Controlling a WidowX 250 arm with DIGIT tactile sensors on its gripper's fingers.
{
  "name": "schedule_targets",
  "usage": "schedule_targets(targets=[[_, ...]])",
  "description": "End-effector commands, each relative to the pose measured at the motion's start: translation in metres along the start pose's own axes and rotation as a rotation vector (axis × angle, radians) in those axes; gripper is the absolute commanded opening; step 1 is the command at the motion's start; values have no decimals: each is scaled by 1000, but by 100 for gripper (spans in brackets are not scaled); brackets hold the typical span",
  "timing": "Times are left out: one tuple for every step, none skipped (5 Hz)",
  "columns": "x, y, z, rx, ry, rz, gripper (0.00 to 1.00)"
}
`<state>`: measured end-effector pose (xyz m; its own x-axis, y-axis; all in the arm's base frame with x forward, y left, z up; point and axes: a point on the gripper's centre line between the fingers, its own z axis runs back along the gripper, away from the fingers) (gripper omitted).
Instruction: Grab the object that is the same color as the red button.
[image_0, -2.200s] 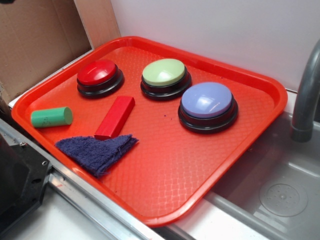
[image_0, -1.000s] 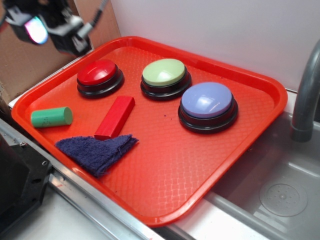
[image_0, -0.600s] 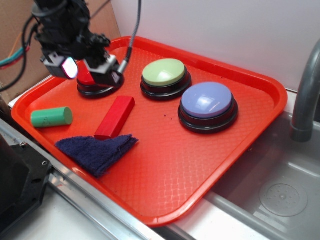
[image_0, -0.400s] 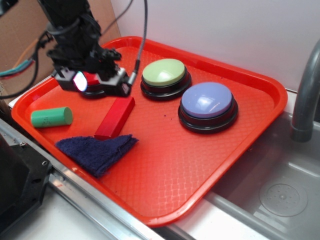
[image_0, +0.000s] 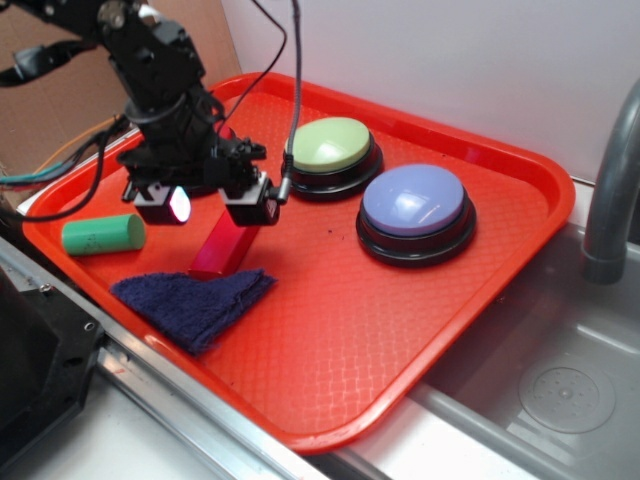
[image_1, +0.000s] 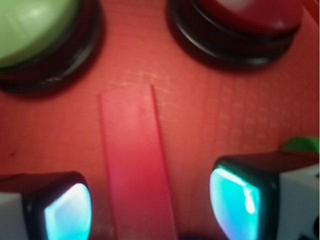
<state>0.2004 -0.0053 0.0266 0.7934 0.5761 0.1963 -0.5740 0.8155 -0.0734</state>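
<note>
The red block (image_0: 220, 250) (image_1: 136, 160) lies on the red tray (image_0: 400, 320), a glossy elongated bar. My gripper (image_0: 208, 204) (image_1: 152, 207) hangs open just above it, one glowing fingertip on each side of the bar and a gap to both. In the exterior view the arm hides the block's far half and the red button. In the wrist view the red button (image_1: 247, 20) shows on its black base beyond the block's far end, at the upper right.
A green-topped button (image_0: 330, 155) (image_1: 35, 30) and a lavender-topped button (image_0: 415, 210) stand on the tray. A green cylinder (image_0: 102, 234) lies left of the block, a blue cloth (image_0: 195, 300) in front of it. A sink (image_0: 560, 390) and faucet (image_0: 610, 190) are right.
The arm came in from the upper left, passed over the red button and dropped toward the block. The fingers now straddle the block. Nothing on the tray has moved.
</note>
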Motion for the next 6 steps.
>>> schedule_targets(targets=[[-4,0,-18,-18,33,28,100],[-8,1,-18,-21,39,36,0],[-4,1,-17,-33,83,-13,0],[1,-1,-7,14,65,-115,0],[17,-9,28,8,52,-291,0],[30,-19,74,-2,26,-415,0]])
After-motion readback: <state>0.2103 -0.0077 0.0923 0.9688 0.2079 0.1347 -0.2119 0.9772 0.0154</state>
